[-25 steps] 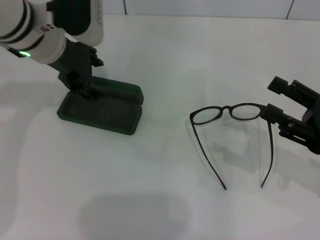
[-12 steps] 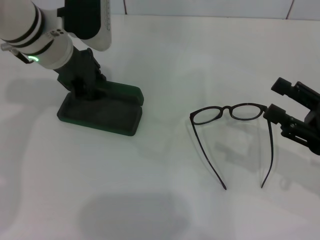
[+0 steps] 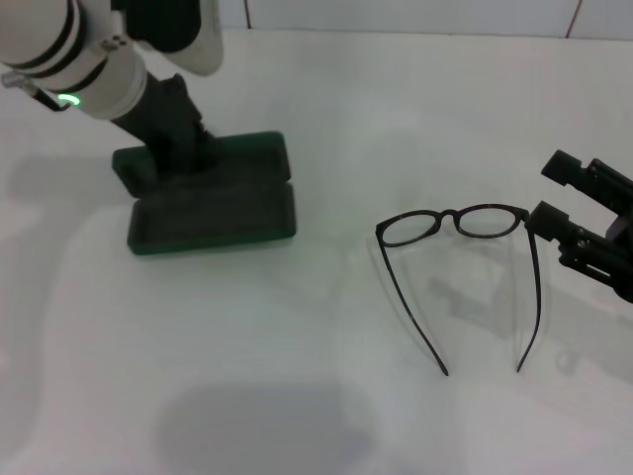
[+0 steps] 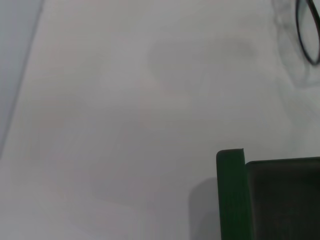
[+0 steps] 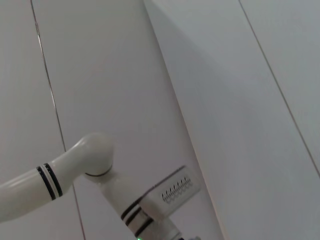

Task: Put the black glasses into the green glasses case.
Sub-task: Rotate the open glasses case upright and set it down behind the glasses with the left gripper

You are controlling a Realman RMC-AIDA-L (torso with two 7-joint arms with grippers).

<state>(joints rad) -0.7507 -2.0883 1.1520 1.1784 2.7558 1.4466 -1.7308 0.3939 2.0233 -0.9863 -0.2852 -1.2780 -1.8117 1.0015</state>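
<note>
1. The green glasses case point(image 3: 212, 198) lies open on the left part of the white tabletop point(image 3: 297, 327), lid standing up behind the tray, dark lining facing up.
2. The left gripper point(image 3: 188, 148) is at the upper edge of the raised lid, touching it; its fingers are hidden against the dark case, so I cannot tell whether they are spread or pressed together.
3. The black glasses point(image 3: 460, 267) rest well apart from the case on the right part of the tabletop, temple arms unfolded and pointing toward the robot.
4. The right gripper point(image 3: 579, 213) hovers well above the table, near the right end of the frame in the picture, fingers spread, holding nothing.
5. The step in hand looks like readying the case: it is open, the glasses not yet picked up.
6. Next, the left gripper would move the case right, toward the glasses; then the right gripper would need to close on the frame near its hinge, lift gently, and carry it across to the tray while the left steadies the case.
</note>
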